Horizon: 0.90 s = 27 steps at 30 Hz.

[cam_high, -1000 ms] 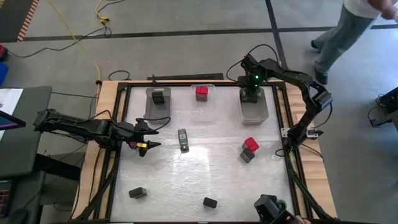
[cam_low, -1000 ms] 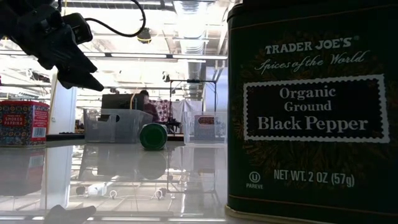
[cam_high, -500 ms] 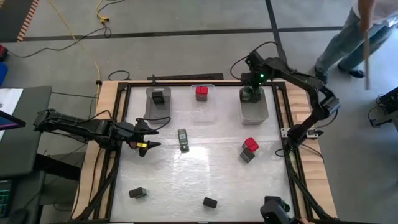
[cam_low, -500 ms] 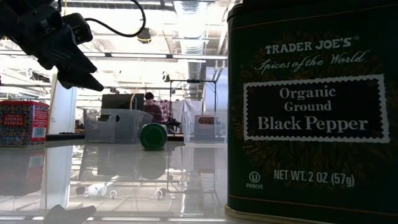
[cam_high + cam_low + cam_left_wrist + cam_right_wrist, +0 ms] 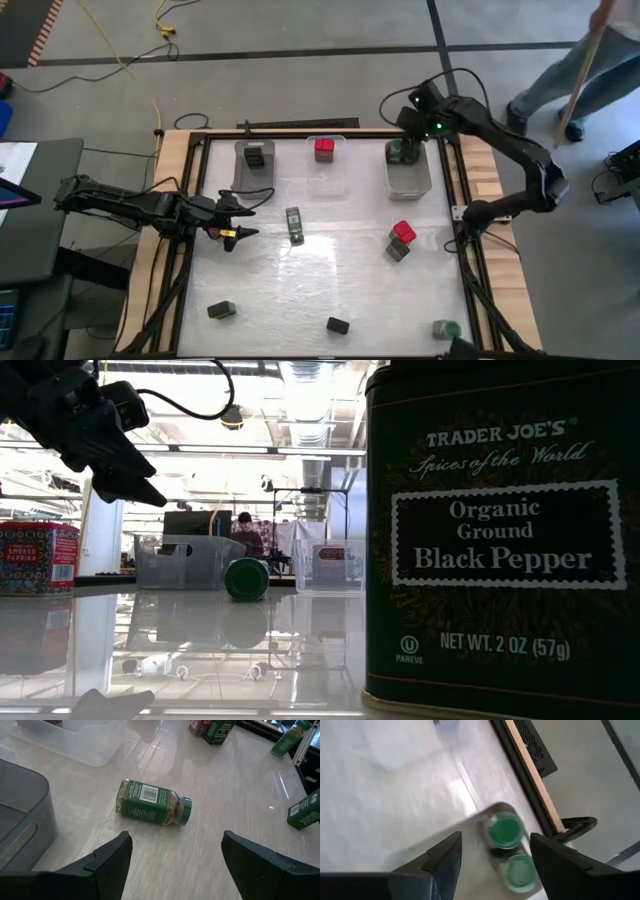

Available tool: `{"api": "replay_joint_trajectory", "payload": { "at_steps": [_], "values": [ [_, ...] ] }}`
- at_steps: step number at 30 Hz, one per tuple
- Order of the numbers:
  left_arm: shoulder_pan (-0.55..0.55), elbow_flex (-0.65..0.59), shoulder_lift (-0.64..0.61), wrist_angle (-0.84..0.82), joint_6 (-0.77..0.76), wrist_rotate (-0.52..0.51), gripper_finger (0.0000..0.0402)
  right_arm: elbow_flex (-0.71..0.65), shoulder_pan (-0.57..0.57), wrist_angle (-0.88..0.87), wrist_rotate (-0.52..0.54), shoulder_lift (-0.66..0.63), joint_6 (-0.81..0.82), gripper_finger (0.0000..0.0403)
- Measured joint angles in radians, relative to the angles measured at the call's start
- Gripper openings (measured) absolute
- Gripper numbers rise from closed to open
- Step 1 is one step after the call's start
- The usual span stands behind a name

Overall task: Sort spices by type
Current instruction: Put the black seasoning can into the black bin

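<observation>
Half sorted at best, judging by the table (image 5: 330, 280), with boxes and jars scattered loose. Waiting at the far right, the right-hand bin (image 5: 408, 188), already holding two sorted jars (image 5: 506, 830). Hanging slack-jawed and empty, the left gripper (image 5: 176, 837), facing the green-lidded jar (image 5: 152, 810) lying on its side near mid-table. Probably calling for easing forward, straddling the narrow body, clenching only once centred, guarding against rolling. Against a second ago: swinging away from that bin, the right gripper (image 5: 496, 840), jaws released, carrying nothing.
</observation>
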Motion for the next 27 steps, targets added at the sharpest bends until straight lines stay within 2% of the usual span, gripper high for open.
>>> {"api": "replay_joint_trajectory", "payload": {
  "at_steps": [8, 14, 18, 21, 27],
  "values": [
    [0.0, 0.0, 0.0, 0.0, 0.0, 0.0, 0.0295, 0.0, 0.173, -0.138, 0.021, -0.065, 0.381, 0.026],
    [0.0, 0.0, 0.0, 0.0, 0.0, 0.0, 0.0295, 0.0, 0.367, -0.25, 0.214, -0.066, 0.574, 0.026],
    [0.0, 0.0, 0.0, 0.0, -0.012, 0.0, 0.0295, -0.008, 0.484, -0.26, 0.248, -0.083, 0.65, 0.026],
    [0.0, 0.0, 0.0, 0.0, -0.013, 0.0, 0.0295, -0.068, 0.564, -0.218, 0.248, -0.131, 0.707, 0.026],
    [0.0, 0.0, 0.0, 0.0, -0.014, 0.0, 0.0295, -0.282, 0.735, -0.153, 0.308, -0.247, 0.968, 0.026]
  ]
}}
